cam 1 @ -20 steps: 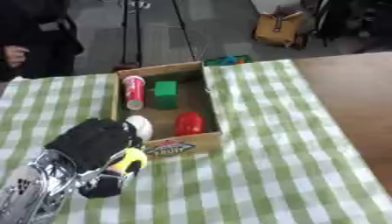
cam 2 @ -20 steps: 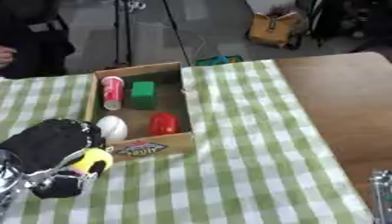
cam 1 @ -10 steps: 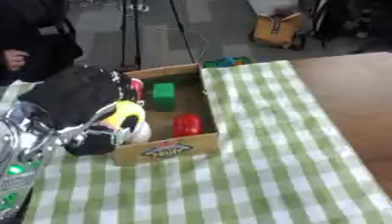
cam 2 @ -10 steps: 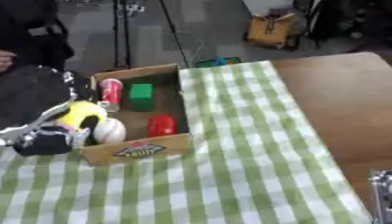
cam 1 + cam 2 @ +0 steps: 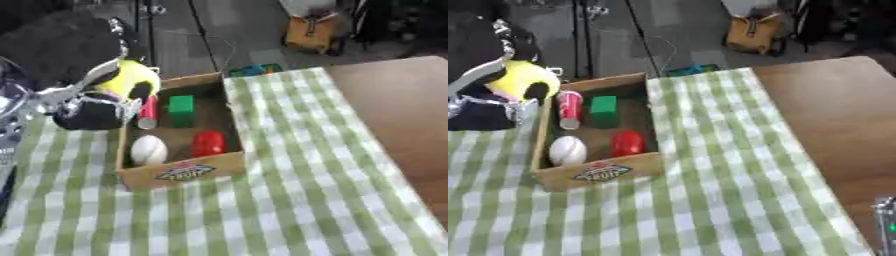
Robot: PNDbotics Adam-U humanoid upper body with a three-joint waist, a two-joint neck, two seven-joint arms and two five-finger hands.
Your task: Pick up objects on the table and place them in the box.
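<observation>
Where green checked cloth [image 5: 289, 200] ends, bare brown tabletop [image 5: 398, 105], dark floor [image 5: 245, 30]

Your landmark is the green-and-white checked cloth [image 5: 289, 190]. Right of it you see the bare brown wooden counter [image 5: 398, 110]. Beyond its far edge, a tan bag [image 5: 754, 31] sits on the grey floor [image 5: 236, 30].

Even, soft indoor light falls on the checked cloth [image 5: 289, 200], with no glare. The box [image 5: 184, 172] throws a faint shadow inside its walls. Everything is slightly blurred; the left hand [image 5: 87, 85] nearby and the dim far floor most.
</observation>
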